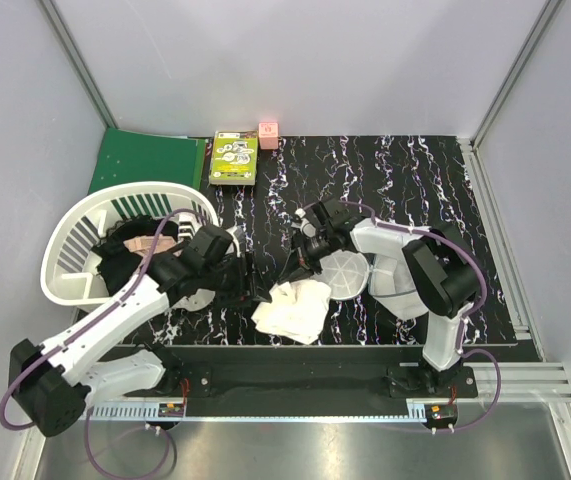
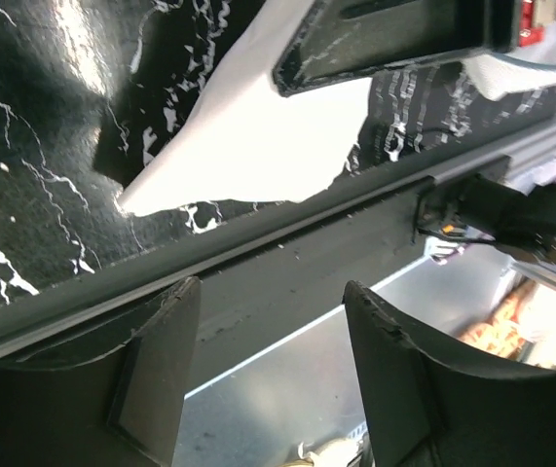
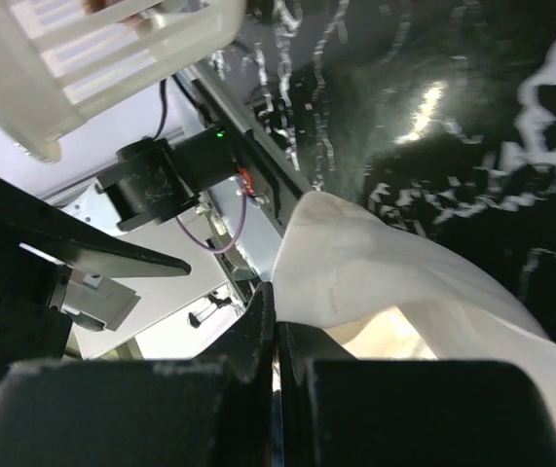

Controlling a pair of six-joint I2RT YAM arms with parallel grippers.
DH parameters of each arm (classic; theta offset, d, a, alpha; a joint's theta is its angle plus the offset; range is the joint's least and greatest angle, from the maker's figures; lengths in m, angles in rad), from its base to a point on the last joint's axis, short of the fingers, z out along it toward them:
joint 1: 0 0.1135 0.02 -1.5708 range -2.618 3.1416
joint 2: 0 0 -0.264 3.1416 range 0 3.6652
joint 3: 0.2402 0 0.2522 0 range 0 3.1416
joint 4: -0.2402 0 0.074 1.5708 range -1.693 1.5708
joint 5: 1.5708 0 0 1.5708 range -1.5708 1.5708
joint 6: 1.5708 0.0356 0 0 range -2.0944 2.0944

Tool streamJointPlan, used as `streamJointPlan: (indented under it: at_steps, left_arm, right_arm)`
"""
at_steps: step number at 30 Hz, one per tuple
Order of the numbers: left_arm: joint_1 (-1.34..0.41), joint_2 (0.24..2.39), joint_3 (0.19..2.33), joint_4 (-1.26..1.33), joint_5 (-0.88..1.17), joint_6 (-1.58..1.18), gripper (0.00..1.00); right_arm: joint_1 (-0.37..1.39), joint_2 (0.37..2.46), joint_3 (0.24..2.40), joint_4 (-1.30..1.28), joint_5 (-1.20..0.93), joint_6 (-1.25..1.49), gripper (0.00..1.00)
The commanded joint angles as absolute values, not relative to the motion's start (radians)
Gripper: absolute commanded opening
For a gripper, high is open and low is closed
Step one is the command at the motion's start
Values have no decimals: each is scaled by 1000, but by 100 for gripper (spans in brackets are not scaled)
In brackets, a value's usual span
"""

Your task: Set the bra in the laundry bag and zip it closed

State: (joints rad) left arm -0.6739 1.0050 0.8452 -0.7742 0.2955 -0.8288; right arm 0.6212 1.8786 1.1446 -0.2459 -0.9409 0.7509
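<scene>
The bra lies on the black marbled table as crumpled white fabric, with the round mesh laundry bag beside it. My right gripper [image 1: 298,267] is shut on the bra's upper edge. In the right wrist view the shut fingertips [image 3: 276,304] pinch the white fabric [image 3: 375,263]. My left gripper [image 1: 254,293] is open and empty just left of the bra. In the left wrist view its jaws [image 2: 273,292] stand apart over the table's front edge, with the bra [image 2: 258,146] ahead. A black garment lies in the basket, partly hidden by my left arm.
The white slatted basket [image 1: 65,262] stands at the left and also holds a pale pink garment [image 1: 151,243]. It shows in the right wrist view [image 3: 112,49] too. A green folder [image 1: 150,160], a green box [image 1: 235,157] and a pink cube [image 1: 268,131] sit at the back.
</scene>
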Motion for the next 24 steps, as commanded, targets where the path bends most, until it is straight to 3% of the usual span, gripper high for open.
streamJointPlan:
  at_steps: [1,3,7,10,17,24]
  left_arm:
    - [-696,1083,908,-693,261,-799,63]
    - [-715,1133,913,-655,247,-802,60]
    - [-739,1245,911,-598,200,-834,42]
    - [-747,1298,903,-531,189,-845,37]
    - [-747,1437,937,-494,141,-805,32]
    - [-746,1398,956,-515,164,-782,34]
  right_arm:
    - [586,1893,1190,-386,-962,622,1]
    - [584,1901,1228,-469,-898,522,7]
    - [583,1925,1281,-633,-790,396,18]
    - [581,1931,1325,-730,-685,333,25]
    - [581,1896,1371,-822,-623,298,45]
    - [581,1752,1329,-859,-623,400,67]
